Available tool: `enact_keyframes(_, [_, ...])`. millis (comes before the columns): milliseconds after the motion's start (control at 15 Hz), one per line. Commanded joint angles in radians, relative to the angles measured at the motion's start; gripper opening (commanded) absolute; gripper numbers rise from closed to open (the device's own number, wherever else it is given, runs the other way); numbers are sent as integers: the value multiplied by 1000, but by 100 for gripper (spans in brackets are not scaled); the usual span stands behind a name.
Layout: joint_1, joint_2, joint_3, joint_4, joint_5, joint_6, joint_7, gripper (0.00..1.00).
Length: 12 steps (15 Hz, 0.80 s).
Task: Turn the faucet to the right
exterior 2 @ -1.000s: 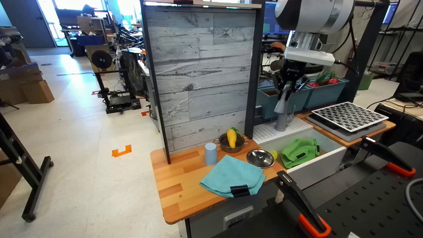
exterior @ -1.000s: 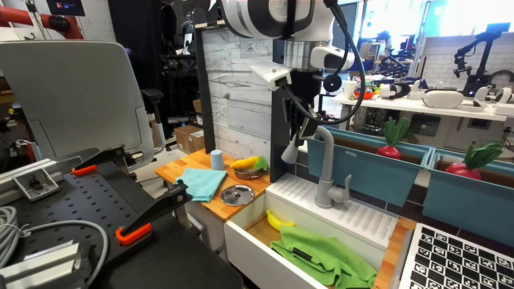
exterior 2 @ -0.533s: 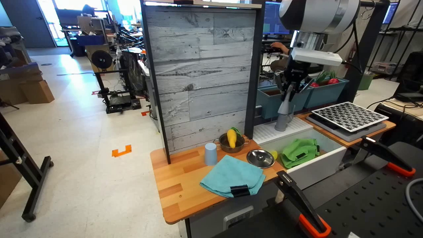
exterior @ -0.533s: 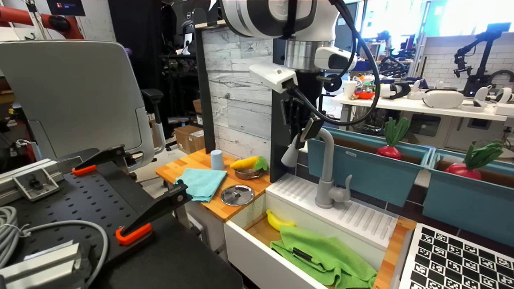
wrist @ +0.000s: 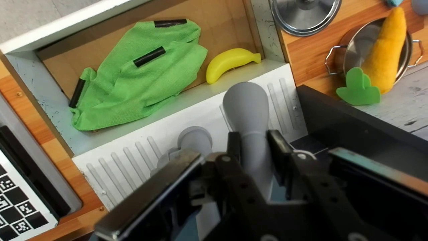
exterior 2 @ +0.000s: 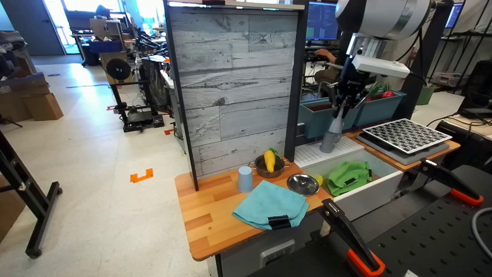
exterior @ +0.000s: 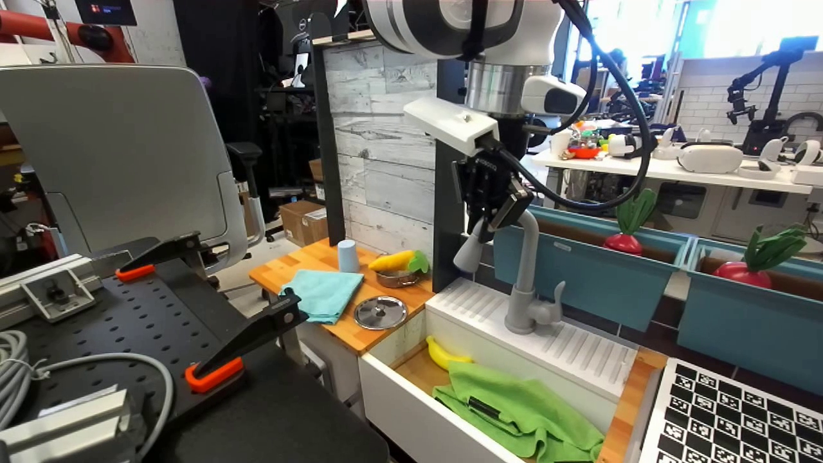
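Note:
The grey gooseneck faucet (exterior: 528, 257) stands upright on the white ribbed ledge behind the sink, with its small lever on one side. It also shows in an exterior view (exterior 2: 336, 126). My gripper (exterior: 481, 233) is at the downturned spout end, above the flared nozzle, and shows there too (exterior 2: 340, 110). In the wrist view the black fingertips (wrist: 254, 139) lie on both sides of the spout, just behind the nozzle (wrist: 245, 103). They appear shut on it. The contact faces are partly hidden.
The white sink (exterior: 411, 411) holds a green cloth (exterior: 527, 405) and a yellow banana (exterior: 443, 355). Blue planters (exterior: 578, 283) stand right behind the faucet. A dark post (wrist: 351, 117) and wood panel (exterior 2: 234, 84) rise beside it. A pot (exterior 2: 265, 171) and lid (exterior 2: 303, 184) sit on the wooden counter.
The arm and gripper have moved a little to the right in both exterior views. The spout end has swung slightly the same way between the fingers. The faucet's base has stayed in place.

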Motion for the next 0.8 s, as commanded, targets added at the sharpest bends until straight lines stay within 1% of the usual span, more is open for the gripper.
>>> enact_keyframes(0, [-66,-22,15,-22,17,-7,-65,6])
enact_keyframes(133, [-77,-23,22,-20,20,-14,-72,6])
enact_keyframes(200, [-80,-24,25,-20,21,-22,-73,51])
enact_keyframes(267, [-79,-24,24,-21,22,-24,-72,52])
enact_keyframes(400, [-84,-24,19,-23,19,-26,-67,65])
enact_keyframes(467, [-87,-25,17,-26,18,-26,-63,73])
enact_keyframes(600, [-91,-27,15,-29,18,-25,-60,86])
enact_keyframes(667, [-94,-28,14,-29,18,-25,-59,95])
enact_keyframes(733, [-94,-29,10,-31,19,-24,-54,99])
